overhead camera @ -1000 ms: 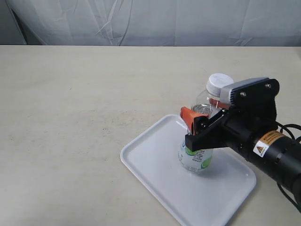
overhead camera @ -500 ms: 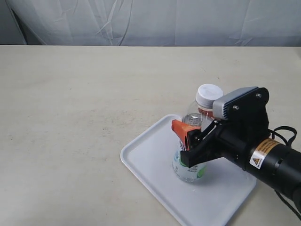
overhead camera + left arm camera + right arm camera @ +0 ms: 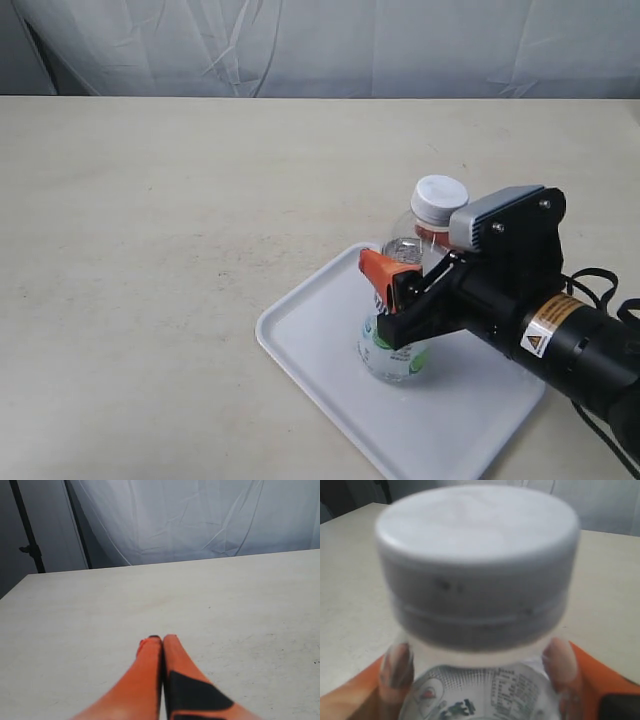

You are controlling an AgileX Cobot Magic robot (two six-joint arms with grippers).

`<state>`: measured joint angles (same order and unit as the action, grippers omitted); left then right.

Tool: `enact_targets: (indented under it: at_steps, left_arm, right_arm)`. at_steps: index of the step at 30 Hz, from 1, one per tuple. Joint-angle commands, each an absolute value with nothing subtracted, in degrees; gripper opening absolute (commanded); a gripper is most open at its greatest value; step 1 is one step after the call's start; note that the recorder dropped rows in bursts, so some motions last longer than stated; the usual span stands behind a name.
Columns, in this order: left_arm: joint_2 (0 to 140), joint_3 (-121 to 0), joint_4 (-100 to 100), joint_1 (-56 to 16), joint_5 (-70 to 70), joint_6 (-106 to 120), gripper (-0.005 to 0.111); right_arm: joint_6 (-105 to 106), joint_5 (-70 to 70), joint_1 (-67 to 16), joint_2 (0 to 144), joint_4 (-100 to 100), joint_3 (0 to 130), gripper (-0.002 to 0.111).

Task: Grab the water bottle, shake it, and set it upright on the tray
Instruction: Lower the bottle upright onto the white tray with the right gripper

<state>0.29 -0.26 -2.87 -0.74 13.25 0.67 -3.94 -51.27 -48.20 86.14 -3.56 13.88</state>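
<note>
Water bottle (image 3: 393, 358) was clear glossy plastic, cap (image 3: 438, 198) matt white; tray (image 3: 310, 340) was smooth glossy white plastic; surface (image 3: 150, 250) matt.

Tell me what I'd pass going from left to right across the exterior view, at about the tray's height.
Bare table → left rim of the tray → water bottle, held in the right gripper → black right arm reaching in from the right edge.
</note>
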Motion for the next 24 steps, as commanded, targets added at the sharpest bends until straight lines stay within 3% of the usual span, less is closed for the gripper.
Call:
enact_targets:
  at_steps: [1, 5, 9, 11, 24]
  left_arm:
    - [0.0, 0.0, -2.9, -0.7, 12.8, 0.5, 0.000]
    - [0.0, 0.0, -2.9, -0.7, 12.8, 0.5, 0.000]
    - [0.0, 0.0, -2.9, -0.7, 12.8, 0.5, 0.000]
    - [0.0, 0.0, -2.9, -0.7, 12.8, 0.5, 0.000]
    - [0.0, 0.0, -2.9, -0.7, 12.8, 0.5, 0.000]
  right_arm:
    - [-4.8, -51.0, -48.1, 86.6, 1.1, 13.8, 0.004]
    - [-5.8, -51.0, -48.1, 86.6, 2.2, 13.8, 0.036]
    - [-7.7, -50.4, -48.1, 86.6, -3.8, 13.8, 0.089]
    - [-7.6, -49.4, -48.1, 86.6, -4.8, 13.8, 0.105]
    - [-7.7, -49.3, -48.1, 83.5, -1.6, 13.8, 0.104]
